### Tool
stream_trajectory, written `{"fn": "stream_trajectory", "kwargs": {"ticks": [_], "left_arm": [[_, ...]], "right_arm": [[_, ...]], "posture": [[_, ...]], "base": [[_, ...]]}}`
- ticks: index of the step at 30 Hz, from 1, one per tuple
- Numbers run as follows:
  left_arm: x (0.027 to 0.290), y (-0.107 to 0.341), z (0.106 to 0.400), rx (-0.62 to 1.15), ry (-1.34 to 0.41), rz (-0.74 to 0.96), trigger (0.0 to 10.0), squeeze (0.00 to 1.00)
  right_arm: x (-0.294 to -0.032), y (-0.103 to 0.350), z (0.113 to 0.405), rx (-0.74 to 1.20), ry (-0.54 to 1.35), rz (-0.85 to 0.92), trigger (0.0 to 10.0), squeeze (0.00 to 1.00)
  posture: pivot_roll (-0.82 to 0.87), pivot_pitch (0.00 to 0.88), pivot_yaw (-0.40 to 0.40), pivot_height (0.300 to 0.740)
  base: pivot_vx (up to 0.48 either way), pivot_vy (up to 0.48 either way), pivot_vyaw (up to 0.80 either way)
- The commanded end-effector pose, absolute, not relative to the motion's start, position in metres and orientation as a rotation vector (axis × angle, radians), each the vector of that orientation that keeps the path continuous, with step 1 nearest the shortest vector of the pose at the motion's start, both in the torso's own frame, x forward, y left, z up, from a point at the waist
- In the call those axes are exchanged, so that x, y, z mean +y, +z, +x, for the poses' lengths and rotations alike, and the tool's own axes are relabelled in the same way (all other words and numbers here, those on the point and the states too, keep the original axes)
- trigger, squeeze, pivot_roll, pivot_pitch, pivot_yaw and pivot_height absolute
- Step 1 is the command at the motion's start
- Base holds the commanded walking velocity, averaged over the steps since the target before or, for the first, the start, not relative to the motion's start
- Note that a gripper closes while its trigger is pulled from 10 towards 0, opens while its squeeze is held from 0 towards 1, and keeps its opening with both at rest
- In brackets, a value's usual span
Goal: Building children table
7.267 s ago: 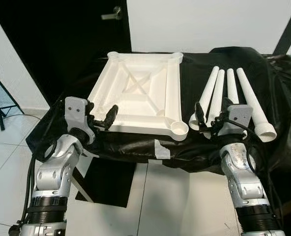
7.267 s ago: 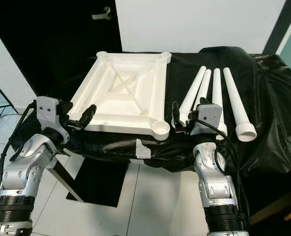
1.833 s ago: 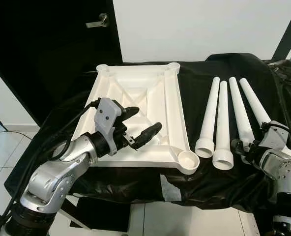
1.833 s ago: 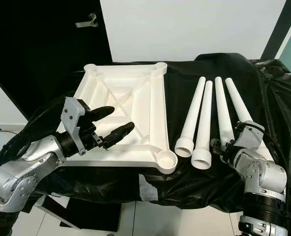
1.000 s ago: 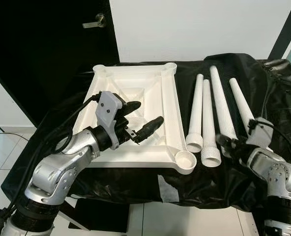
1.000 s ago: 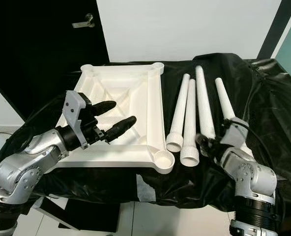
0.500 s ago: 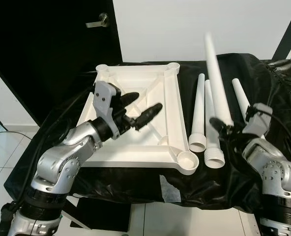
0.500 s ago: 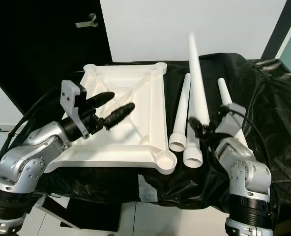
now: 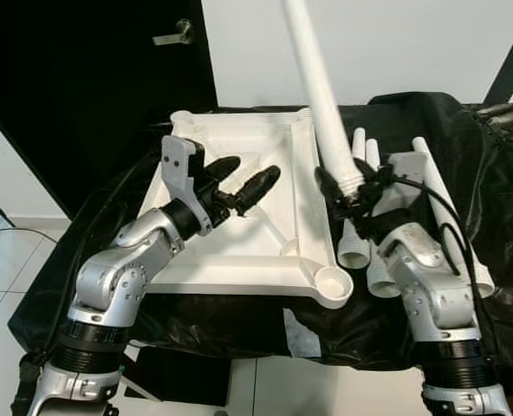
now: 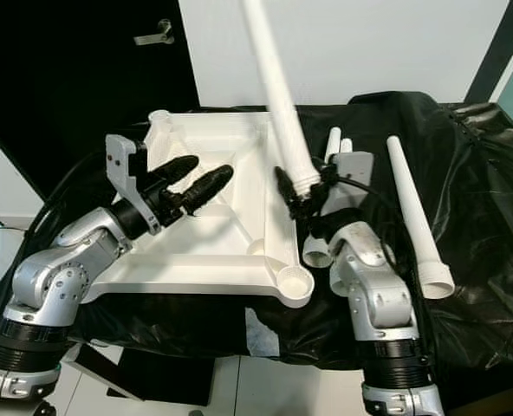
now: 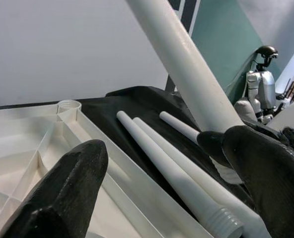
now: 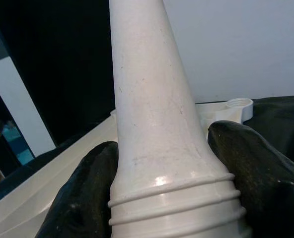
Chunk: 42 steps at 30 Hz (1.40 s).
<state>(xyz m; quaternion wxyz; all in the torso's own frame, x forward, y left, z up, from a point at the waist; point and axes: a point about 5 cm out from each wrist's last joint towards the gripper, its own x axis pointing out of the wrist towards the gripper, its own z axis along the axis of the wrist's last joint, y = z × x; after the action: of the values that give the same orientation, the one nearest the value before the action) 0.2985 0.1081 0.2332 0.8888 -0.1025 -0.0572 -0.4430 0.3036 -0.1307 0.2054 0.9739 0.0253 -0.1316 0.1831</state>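
Note:
The white tabletop (image 9: 239, 234) lies upside down on the black-draped table, with round leg sockets at its corners; the near right socket (image 9: 332, 282) faces me. My right gripper (image 9: 352, 184) is shut on a white table leg (image 9: 313, 78) just above its threaded end (image 12: 174, 208). The leg stands tilted, rising up and to the left over the tabletop's right rim. My left gripper (image 9: 252, 170) hovers open above the tabletop's middle, fingers pointing toward the leg. Three more legs (image 10: 417, 217) lie on the cloth to the right, partly hidden behind my right arm.
Black cloth (image 9: 499, 173) covers the table and bunches up at the far right. A patch of grey tape (image 9: 300, 334) marks its front edge. A black door (image 9: 92, 78) stands behind on the left. Another robot (image 11: 258, 84) stands far off.
My right gripper has swung the held leg up and to the left, from beside the other legs to over the tabletop's right rim. The left gripper has risen a little and moved in over the tabletop's middle.

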Motion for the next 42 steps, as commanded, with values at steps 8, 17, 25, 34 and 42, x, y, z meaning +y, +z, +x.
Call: {"fn": "stream_trajectory", "kwargs": {"ticks": [8,17,25,34,42], "left_arm": [[0.114,0.250,0.310,-0.182,-0.934,-0.325,10.0,0.00],[0.111,0.265,0.318,-0.221,-0.985,-0.387,10.0,0.00],[0.117,0.274,0.326,-0.208,-0.993,-0.446,10.0,0.00],[0.132,0.282,0.346,-0.146,-0.934,-0.487,10.0,0.00],[0.137,0.285,0.347,-0.138,-0.937,-0.483,0.0,0.00]], "right_arm": [[-0.101,0.205,0.299,-0.395,0.541,-0.011,10.0,0.00],[-0.083,0.194,0.297,-0.397,0.648,-0.070,10.0,0.00],[-0.076,0.186,0.294,-0.404,0.690,-0.090,10.0,0.00],[-0.070,0.181,0.291,-0.414,0.719,-0.106,10.0,0.00],[-0.070,0.179,0.291,-0.422,0.718,-0.117,10.0,0.00]], "posture": [[-0.04,0.000,0.036,0.740],[-0.04,0.000,0.040,0.740],[-0.04,0.000,0.053,0.740],[-0.04,0.000,0.058,0.740],[-0.04,0.000,0.062,0.740]], "base": [[0.000,0.000,0.00],[0.000,0.000,0.00],[0.000,0.000,0.00],[0.000,0.000,0.00],[0.000,0.000,0.00]]}}
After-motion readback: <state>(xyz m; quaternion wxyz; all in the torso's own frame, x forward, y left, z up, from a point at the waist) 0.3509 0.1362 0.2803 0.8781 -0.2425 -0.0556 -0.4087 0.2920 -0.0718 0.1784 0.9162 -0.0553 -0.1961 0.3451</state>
